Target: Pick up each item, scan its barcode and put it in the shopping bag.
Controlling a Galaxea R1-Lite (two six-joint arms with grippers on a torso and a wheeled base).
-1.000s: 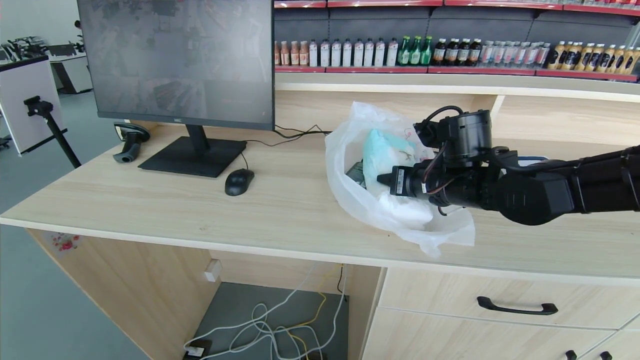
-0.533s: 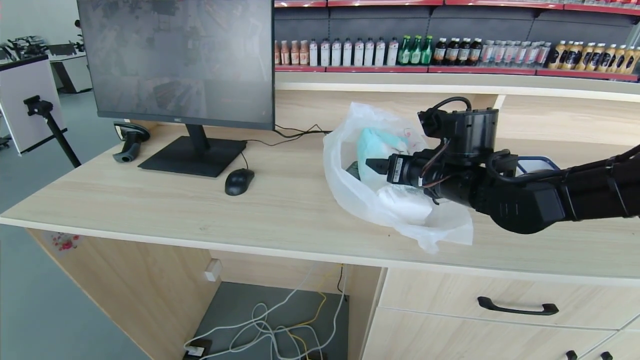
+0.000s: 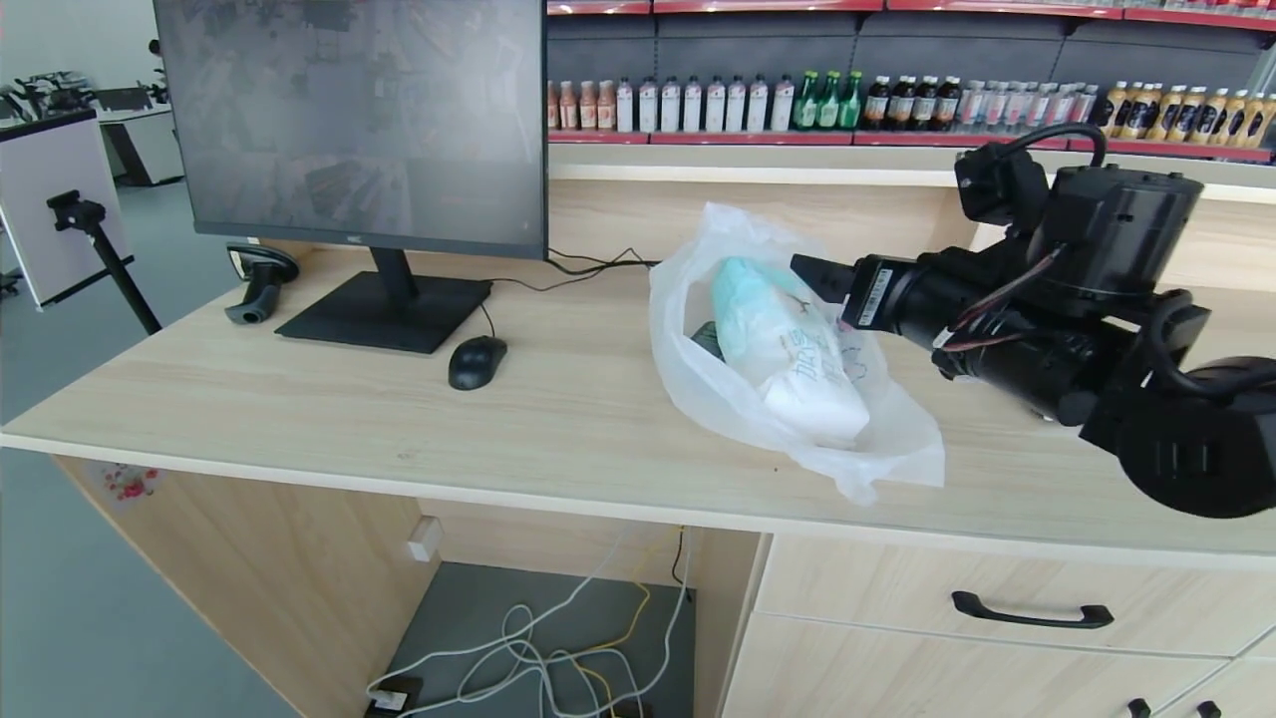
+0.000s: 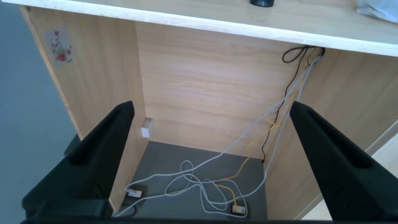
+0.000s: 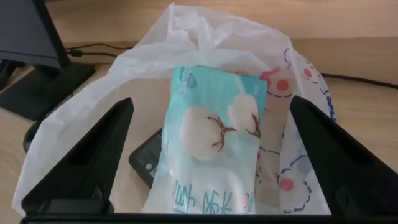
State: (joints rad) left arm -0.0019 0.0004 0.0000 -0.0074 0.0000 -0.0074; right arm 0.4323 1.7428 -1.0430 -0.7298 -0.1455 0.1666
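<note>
A white translucent shopping bag [image 3: 877, 439] lies open on the wooden counter [image 3: 558, 419]. Inside it rests a teal-and-white soft pack [image 3: 783, 344], seen close in the right wrist view as the pack [image 5: 211, 155] with a dark flat item [image 5: 146, 158] beside it. My right gripper [image 3: 812, 276] hovers at the bag's far right rim, above the pack, open with nothing between its fingers [image 5: 93, 162]. My left gripper [image 4: 211, 106] hangs low in front of the counter's open underside, open and holding nothing.
A monitor [image 3: 349, 120] stands at the counter's back left, with a mouse [image 3: 477, 361] and a handheld barcode scanner [image 3: 257, 284] near it. Shelves of bottles [image 3: 897, 105] run behind. Drawers [image 3: 1032, 610] sit under the right side; loose cables [image 4: 205, 183] lie on the floor below.
My right gripper has drawn up and to the right, out of the bag. The teal-and-white pack still lies inside the bag.
</note>
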